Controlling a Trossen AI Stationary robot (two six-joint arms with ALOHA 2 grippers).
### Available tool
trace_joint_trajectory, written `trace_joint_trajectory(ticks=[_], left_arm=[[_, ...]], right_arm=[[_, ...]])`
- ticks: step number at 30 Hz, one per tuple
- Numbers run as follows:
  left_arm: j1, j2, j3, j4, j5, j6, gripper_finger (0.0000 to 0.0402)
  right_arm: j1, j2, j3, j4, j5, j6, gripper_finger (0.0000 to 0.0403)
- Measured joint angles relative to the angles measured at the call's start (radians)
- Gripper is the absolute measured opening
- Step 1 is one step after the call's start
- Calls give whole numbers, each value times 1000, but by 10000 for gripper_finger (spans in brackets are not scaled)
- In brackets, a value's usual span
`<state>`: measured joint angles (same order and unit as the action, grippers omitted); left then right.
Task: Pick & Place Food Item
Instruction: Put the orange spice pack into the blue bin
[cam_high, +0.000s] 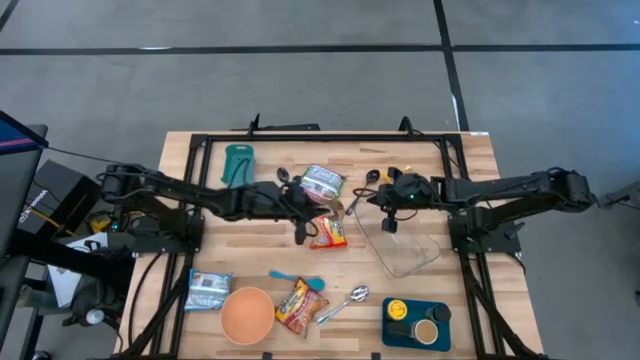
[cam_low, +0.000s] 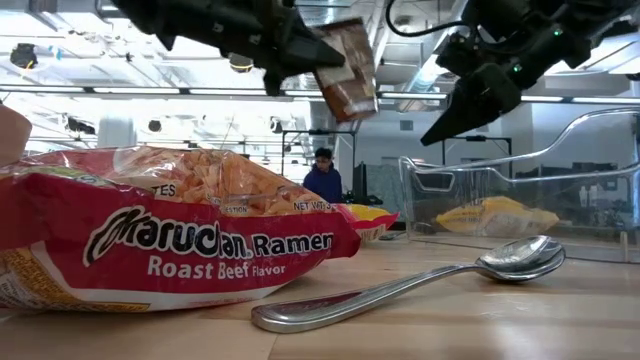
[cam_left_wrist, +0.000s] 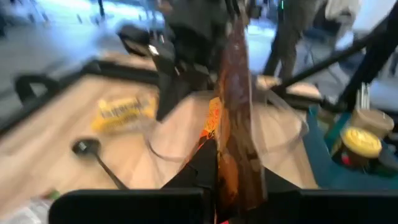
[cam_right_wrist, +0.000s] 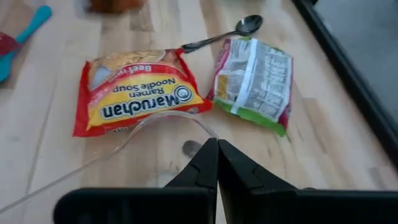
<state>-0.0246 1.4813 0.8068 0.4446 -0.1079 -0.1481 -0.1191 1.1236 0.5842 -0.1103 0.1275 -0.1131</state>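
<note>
left pincer (cam_low: 318, 62) grasps a brown food packet (cam_low: 348, 68) above the bench (cam_high: 470, 170); right pincer (cam_high: 389, 226) clenched, empty, over the clear container (cam_high: 405, 250).

1. Worktop (cam_high: 250, 258): light wooden planks, bounded by a black metal frame (cam_high: 320, 137) along its far edge and sides.
2. Floor (cam_high: 300, 80): grey concrete, crossed by dark seam lines (cam_high: 447, 50).
3. Beyond the worktop's left edge: dark equipment boxes (cam_high: 45, 195) and cables.
4. Room behind, low view: bright ceiling with pipes and rails (cam_low: 70, 90), white light.
5. A person in a dark blue top (cam_low: 323, 178) stands in the distance.
</note>
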Motion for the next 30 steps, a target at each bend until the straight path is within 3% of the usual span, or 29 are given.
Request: trace_joint_trajectory(ticks=[5,16,30], left_arm=[[0,59,76,-131,18,-17,2],[-2,73,86,-211,80,-96,2],[-7,73,85,-217,94,-100,1]], right_arm=[[-36,0,0,-29,-91,0,1],[16,-19,0,-2,-234,61,0],[93,-36,0,205,-240,75,5]])
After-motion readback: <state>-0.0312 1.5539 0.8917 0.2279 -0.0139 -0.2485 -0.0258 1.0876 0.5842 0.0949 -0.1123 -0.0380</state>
